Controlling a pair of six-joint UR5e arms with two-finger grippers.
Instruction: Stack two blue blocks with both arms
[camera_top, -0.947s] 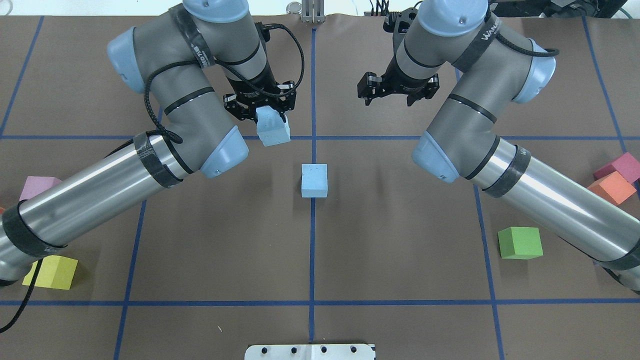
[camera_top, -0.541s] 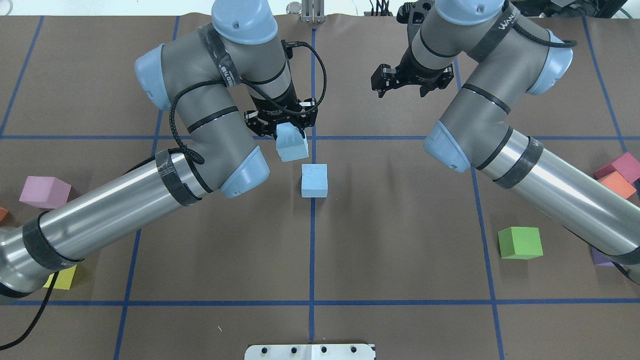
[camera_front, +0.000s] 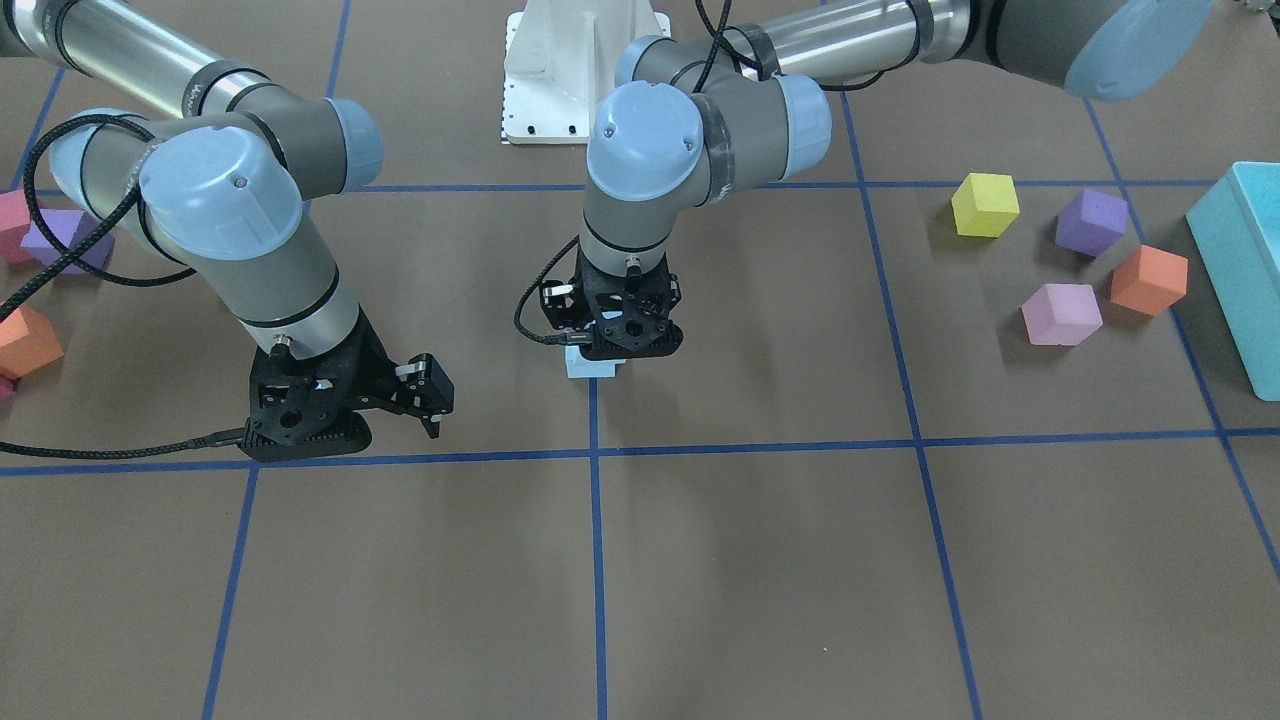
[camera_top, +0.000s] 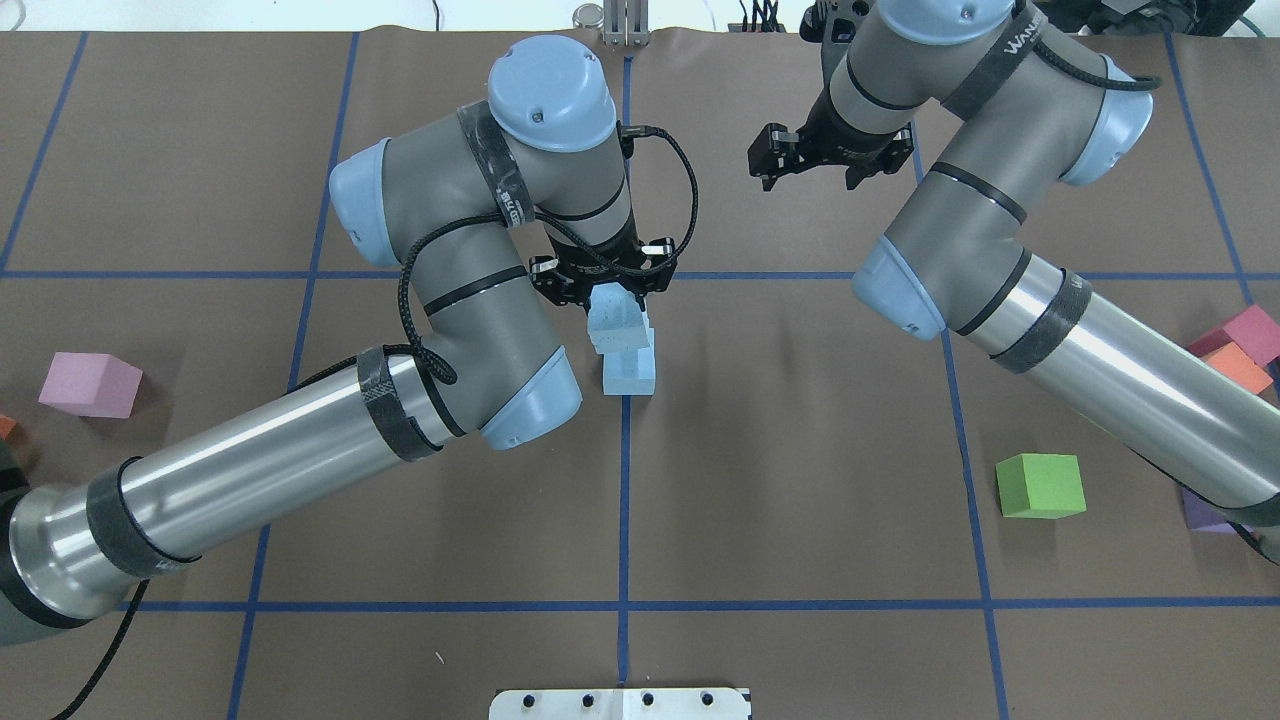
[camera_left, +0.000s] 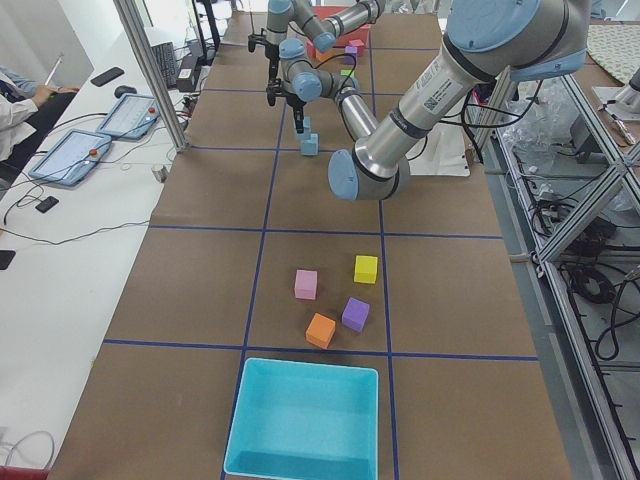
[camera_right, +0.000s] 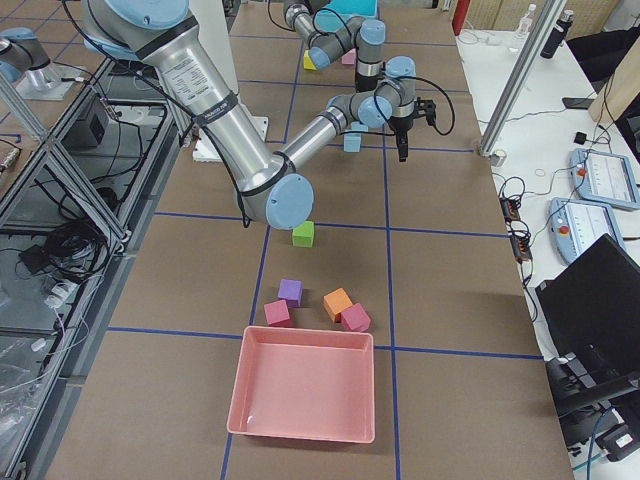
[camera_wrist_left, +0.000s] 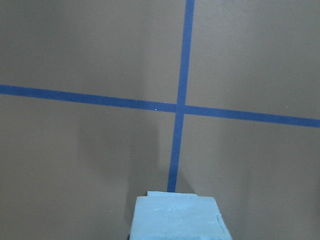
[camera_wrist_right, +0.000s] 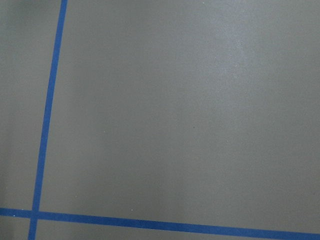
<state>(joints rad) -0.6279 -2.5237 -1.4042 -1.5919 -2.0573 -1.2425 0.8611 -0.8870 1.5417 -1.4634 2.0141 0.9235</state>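
Nearest the robot, a metal plate (camera_top: 620, 703) lies at the near edge of the table (camera_top: 800, 520). Beyond it stretches brown surface ruled by blue tape lines (camera_top: 625, 500). A green cube (camera_top: 1040, 486) on the robot's right and a pink cube (camera_top: 90, 384) on its left lie well apart from the centre.

Farther out, the lower blue block (camera_top: 632, 378) rests on the central tape line, just short of a tape crossing. It is a pale sky-blue, matte foam cube with squared edges, set square to the grid. Above it hangs the held blue block (camera_top: 612, 320), of the same colour and size; whether the two touch cannot be told. The left gripper (camera_top: 608, 300) points straight down, its fingers closed on opposite sides of that block. Bare brown surface surrounds the pair on every side.

Farther still, toward the robot's right, the right gripper (camera_top: 812, 172) hovers above the table, fingers spread wide with nothing between them.
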